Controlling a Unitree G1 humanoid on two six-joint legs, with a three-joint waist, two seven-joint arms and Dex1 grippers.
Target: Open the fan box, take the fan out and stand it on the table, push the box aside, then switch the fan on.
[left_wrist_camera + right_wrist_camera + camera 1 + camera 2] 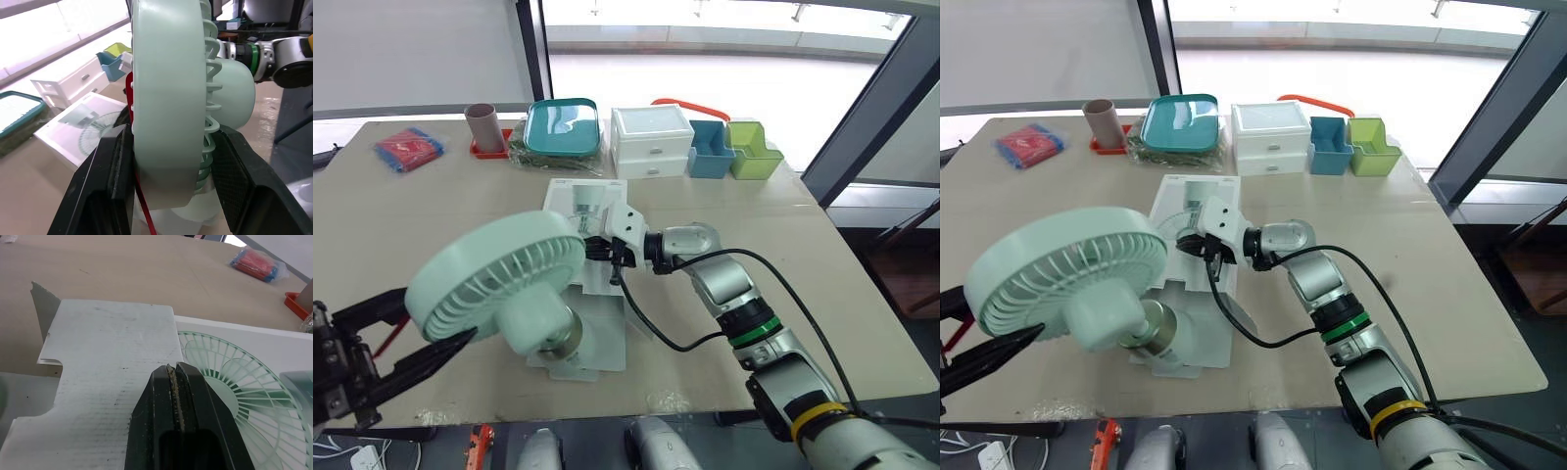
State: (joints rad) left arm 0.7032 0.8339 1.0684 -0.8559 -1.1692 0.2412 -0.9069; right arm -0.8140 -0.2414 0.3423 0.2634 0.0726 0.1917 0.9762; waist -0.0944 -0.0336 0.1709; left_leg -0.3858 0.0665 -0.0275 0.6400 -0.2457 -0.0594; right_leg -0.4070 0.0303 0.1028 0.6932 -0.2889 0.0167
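Fan [494,274] clamped between left jaws; right jaws clenched on nothing, box flap [112,372] just beyond their tips.

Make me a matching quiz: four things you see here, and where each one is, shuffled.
1 fan
2 fan box
3 white drawers
4 red and blue packet

A far left corner of the table
B between the fingers of the left gripper
C lying flat under the right gripper
D far edge, beside the blue bin

Pairs: 1-B, 2-C, 3-D, 4-A
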